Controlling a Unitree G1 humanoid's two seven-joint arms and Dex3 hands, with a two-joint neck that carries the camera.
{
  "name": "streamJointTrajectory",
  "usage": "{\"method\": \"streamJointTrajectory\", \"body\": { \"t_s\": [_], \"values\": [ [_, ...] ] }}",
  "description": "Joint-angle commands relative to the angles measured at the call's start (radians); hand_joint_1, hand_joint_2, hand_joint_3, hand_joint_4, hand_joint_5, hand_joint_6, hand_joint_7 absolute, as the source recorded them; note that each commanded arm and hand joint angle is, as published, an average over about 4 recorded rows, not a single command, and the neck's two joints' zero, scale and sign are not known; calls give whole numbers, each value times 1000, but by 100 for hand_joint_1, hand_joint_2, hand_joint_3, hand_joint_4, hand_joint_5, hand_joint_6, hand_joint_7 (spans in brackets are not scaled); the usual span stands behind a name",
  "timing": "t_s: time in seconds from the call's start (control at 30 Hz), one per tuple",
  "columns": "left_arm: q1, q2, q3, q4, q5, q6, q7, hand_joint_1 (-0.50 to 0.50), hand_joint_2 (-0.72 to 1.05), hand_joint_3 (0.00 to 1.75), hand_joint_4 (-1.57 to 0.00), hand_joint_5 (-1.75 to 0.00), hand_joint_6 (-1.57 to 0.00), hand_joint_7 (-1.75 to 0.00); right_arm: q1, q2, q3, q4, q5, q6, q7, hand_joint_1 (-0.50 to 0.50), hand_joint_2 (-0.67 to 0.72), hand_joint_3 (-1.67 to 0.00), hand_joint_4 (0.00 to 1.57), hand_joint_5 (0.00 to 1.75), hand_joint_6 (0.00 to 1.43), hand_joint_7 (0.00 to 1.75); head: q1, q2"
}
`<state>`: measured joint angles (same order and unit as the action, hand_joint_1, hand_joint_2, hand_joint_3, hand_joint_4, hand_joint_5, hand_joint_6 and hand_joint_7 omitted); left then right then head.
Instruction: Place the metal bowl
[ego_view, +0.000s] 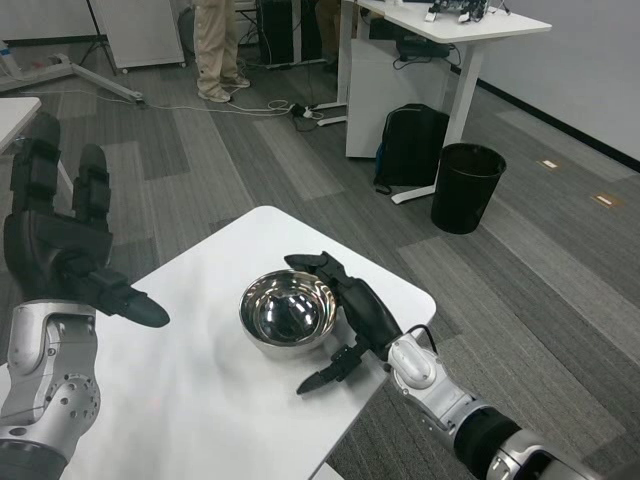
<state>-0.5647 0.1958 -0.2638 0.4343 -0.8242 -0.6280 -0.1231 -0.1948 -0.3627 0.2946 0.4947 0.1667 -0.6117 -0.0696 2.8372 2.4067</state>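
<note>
A metal bowl (288, 309) sits upright on the white table (200, 400), with the robot's right hand (345, 320) wrapped around its right-hand side: the upper fingers (318, 268) lie along the far edge of the rim while a lower finger stretches out on the tabletop just in front of the bowl. Whether the hand is actually clamping the rim or only resting against it cannot be told from this angle; the bowl's base appears to be down on the table, which suggests the placing is at or near its end rather than mid-carry. The side-on hold looks chosen to keep the palm clear of the bowl's mouth and to let the fingers slip away sideways without tipping it. The bowl holds nothing; its polished inside shows only dark reflections of the room. It stands toward the far right part of the table, not far from the edge on the hand's side, so a careless withdrawal could nudge it that way. The left hand (65, 245) hangs raised well to the left of the bowl, fingers spread and holding nothing, evidently kept out of the way. Beyond the table, on the grey floor, stand a black waste bin (467, 187) and a dark backpack (412, 146) against a white desk (440, 40), and a person's legs (215, 50) show at the top.
</note>
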Motion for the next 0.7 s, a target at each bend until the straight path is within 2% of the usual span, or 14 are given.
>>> {"method": "streamJointTrajectory", "body": {
  "t_s": [0.03,0.17,0.27,0.47,0.7],
  "values": [
    [-6,4,3,14,-9,-12,-3,-50,-64,0,-11,0,-3,-35,19,-8,-20,-13,18,-21,3,-46,44,-8,0,0,0,21,4,-7],
    [-9,4,3,21,-9,-12,-3,-50,-64,2,-11,0,-3,-35,25,-8,-39,-22,33,-33,7,-46,61,0,0,0,0,14,10,-13],
    [-11,4,3,23,-10,-12,-3,-50,-64,0,-11,0,-3,-35,32,-8,-57,-33,46,-43,8,-46,66,0,0,0,0,14,12,-12],
    [-14,5,2,24,-10,-12,-3,-50,-64,0,-11,0,-3,-35,42,-3,-132,-85,96,-61,7,-46,66,0,0,0,0,14,5,4],
    [-17,7,-9,23,-10,-12,-1,-50,-64,0,-11,0,-3,-35,50,4,-301,-283,239,-60,3,-46,60,0,0,0,0,14,-25,71]
  ]
}}
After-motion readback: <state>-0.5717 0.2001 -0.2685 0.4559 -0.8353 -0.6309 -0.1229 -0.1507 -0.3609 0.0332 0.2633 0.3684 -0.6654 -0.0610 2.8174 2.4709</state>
